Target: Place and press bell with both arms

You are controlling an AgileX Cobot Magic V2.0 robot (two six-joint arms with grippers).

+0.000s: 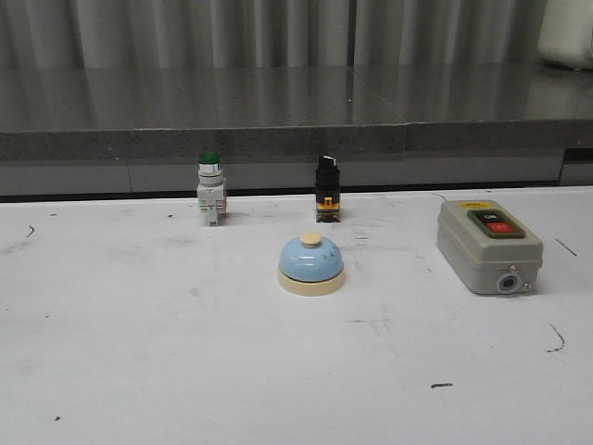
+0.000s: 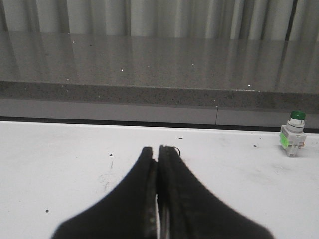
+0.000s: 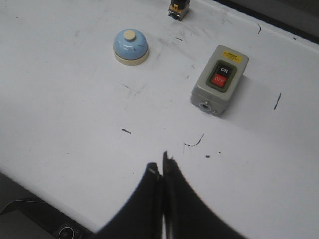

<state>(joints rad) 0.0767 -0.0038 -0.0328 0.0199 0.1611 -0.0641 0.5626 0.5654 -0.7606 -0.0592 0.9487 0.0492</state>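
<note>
The light-blue bell with cream base and cream button stands upright on the white table, near the middle. It also shows in the right wrist view, far from the fingers. Neither arm shows in the front view. My left gripper is shut and empty, well above bare table; the bell is out of its view. My right gripper is shut and empty, above the table's near part, well short of the bell.
A grey ON/OFF switch box lies right of the bell, also in the right wrist view. A green-capped pushbutton and a black selector switch stand behind the bell. A grey ledge runs along the table's back.
</note>
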